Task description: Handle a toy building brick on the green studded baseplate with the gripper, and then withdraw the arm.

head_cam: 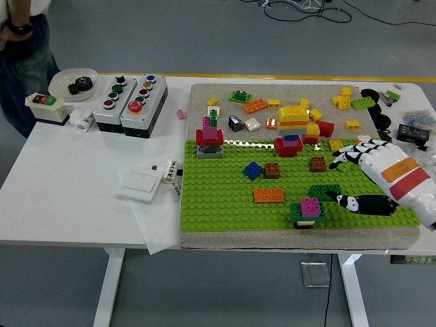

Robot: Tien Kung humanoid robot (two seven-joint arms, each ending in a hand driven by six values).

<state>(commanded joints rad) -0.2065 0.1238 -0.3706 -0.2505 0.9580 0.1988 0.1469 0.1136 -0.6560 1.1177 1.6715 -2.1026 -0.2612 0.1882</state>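
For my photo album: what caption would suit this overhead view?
Robot's right hand, fingers open, hovers over the green studded baseplate beside a pink-topped brick stack.

Right hand (373,178) entering from the right edge, low over the tabletop, fingers pointing left. Fingers (347,158) spread and extended, thumb (357,203) stretched out separately below them. Nothing grasped. Left arm out of view.

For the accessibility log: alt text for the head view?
The robot's right hand, fingers open and empty, hovers over the right end of a green baseplate, beside a dark green brick and a magenta-topped stack. Loose bricks lie beyond.
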